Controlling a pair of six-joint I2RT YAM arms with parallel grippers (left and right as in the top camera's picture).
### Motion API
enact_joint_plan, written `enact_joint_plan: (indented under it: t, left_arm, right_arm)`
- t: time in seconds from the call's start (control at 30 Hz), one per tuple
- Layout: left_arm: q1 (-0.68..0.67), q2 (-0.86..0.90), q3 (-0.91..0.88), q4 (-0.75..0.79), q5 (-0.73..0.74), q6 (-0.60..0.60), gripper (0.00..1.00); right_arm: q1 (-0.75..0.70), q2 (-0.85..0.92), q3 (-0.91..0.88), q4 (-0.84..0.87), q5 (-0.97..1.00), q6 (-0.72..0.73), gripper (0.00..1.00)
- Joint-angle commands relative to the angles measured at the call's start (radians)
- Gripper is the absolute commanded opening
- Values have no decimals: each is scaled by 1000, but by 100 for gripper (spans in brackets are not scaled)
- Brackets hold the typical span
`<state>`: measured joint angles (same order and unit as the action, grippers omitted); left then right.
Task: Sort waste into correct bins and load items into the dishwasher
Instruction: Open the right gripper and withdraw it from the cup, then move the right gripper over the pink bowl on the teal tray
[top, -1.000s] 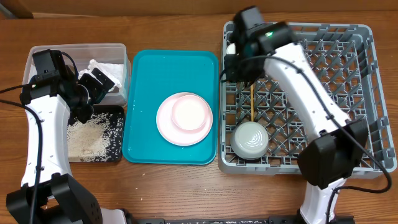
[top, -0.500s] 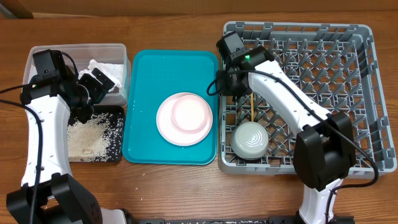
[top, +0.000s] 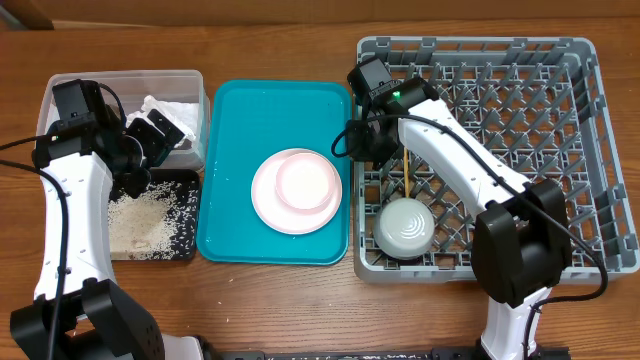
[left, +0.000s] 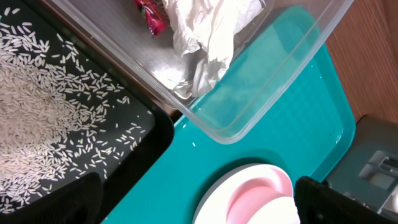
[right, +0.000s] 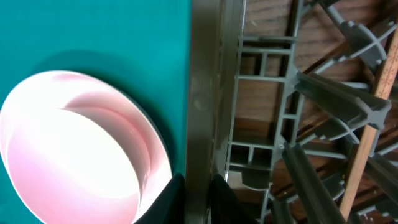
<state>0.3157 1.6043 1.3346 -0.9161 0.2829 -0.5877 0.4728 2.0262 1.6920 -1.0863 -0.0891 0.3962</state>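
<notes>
My right gripper (top: 364, 141) (right: 198, 200) is shut on the left wall of the grey dish rack (top: 590, 150), one finger on each side of the wall (right: 200, 106). A white bowl (top: 403, 225) lies upside down in the rack, beside a wooden chopstick (top: 407, 168) (right: 373, 118). The pink plate (top: 270, 195) (right: 68, 149) with the cream cup (top: 306, 183) on it sits on the teal tray (top: 240, 120). My left gripper (top: 150, 148) (left: 202, 202) is open and empty over the black tray's back edge. White napkins (top: 168, 112) (left: 214, 31) and a red wrapper (left: 151, 14) lie in the clear tub (top: 120, 78).
The black tray (top: 188, 215) (left: 134, 152) holds loose rice (top: 140, 220) (left: 43, 99). It sits in front of the clear tub at the far left. The teal tray lies between the bins and the rack, close against the rack's left wall. Bare wooden table surrounds everything.
My right arm came down from the rack's back left corner to its left wall and closed on it. The left arm has not moved.
</notes>
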Motion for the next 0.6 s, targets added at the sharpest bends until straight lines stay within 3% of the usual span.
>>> enact_joint_plan:
  t: [0.0, 0.33, 0.57]
  left_arm:
    - [-5, -9, 17, 1, -9, 16, 100]
    - [-5, -9, 17, 1, -9, 15, 100]
    - [-5, -9, 17, 1, -9, 16, 100]
  right_arm:
    - [-1, -1, -5, -23, 16, 5, 15]
    - [-1, -1, 2, -13, 9, 2, 16]
    - [-14, -16, 158, -81, 8, -3, 21]
